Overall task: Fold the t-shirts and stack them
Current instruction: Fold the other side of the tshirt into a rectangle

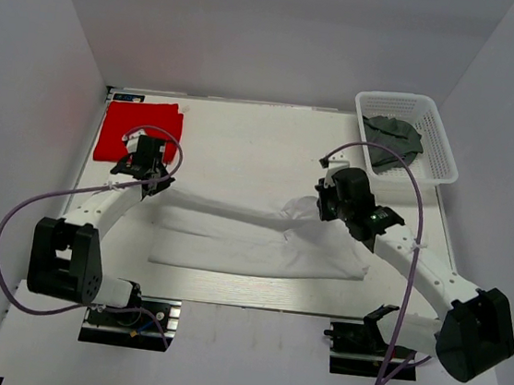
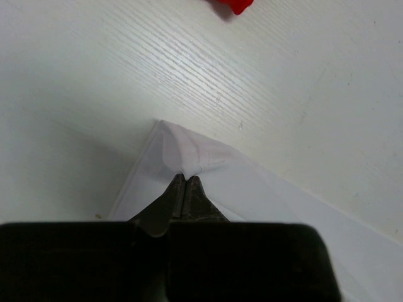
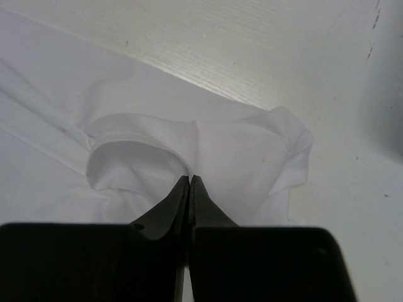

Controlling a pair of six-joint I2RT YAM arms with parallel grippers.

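Observation:
A white t-shirt (image 1: 252,238) lies spread across the middle of the table. My left gripper (image 1: 153,181) is shut on its left corner (image 2: 182,154), pinching a peak of cloth. My right gripper (image 1: 325,205) is shut on the bunched right end of the white t-shirt (image 3: 208,151), beside a rolled hem. A folded red t-shirt (image 1: 137,130) lies at the far left corner, just behind the left gripper; its edge (image 2: 234,5) shows at the top of the left wrist view. A dark grey-green t-shirt (image 1: 391,138) sits crumpled in the basket.
The white lattice basket (image 1: 435,138) stands at the far right corner of the table (image 1: 244,140). Grey walls close in the table on three sides. Purple cables loop over both arms.

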